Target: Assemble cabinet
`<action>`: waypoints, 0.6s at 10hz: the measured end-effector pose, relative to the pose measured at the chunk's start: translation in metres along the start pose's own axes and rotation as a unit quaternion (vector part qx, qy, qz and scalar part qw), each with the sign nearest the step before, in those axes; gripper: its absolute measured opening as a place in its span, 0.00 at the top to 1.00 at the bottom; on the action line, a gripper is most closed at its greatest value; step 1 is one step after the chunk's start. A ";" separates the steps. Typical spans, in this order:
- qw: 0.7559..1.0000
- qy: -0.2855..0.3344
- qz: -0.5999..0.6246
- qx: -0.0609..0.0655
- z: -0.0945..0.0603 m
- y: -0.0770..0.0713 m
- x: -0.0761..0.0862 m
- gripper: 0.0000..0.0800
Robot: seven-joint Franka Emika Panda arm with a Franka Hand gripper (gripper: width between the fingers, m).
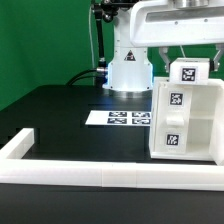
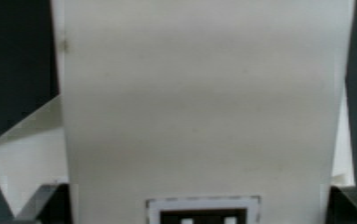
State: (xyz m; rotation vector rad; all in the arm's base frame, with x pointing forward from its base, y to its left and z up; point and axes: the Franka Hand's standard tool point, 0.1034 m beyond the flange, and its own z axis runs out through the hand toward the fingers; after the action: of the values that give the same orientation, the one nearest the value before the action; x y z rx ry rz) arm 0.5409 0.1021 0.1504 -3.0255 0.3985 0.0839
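White cabinet (image 1: 186, 112) standing upright under the gripper (image 1: 183, 55), close behind the long white rail (image 1: 90, 176).

Nearest the exterior camera, the rail runs across the table, and the cabinet stands just behind it toward the exterior view's right: a hollow plastic box with fiducial tags on its front and a smaller tagged block (image 1: 188, 73) on top. It looks light, stiff and smooth, so likely slippery; flat opposite faces near the top seem the safest hold. The gripper sits right at that block, but whether it is clamped cannot be told; the wrist view is filled by a white panel (image 2: 193, 100). Left of the cabinet lies the marker board (image 1: 117, 118), on a matte black table (image 1: 60, 110). Beyond, the robot base (image 1: 128, 70) and a green backdrop (image 1: 40, 40).
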 end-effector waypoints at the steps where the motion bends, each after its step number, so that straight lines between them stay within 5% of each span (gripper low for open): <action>1: 0.999 0.000 0.042 0.001 0.000 -0.001 0.000 0.31; 4: 0.986 -0.003 0.166 0.003 0.001 0.001 -0.001 0.31; 6: 0.944 0.001 0.328 0.020 0.002 0.002 0.000 0.31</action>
State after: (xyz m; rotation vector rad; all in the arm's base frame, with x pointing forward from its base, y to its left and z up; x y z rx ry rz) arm 0.5404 0.1003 0.1477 -2.7097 1.3639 0.1120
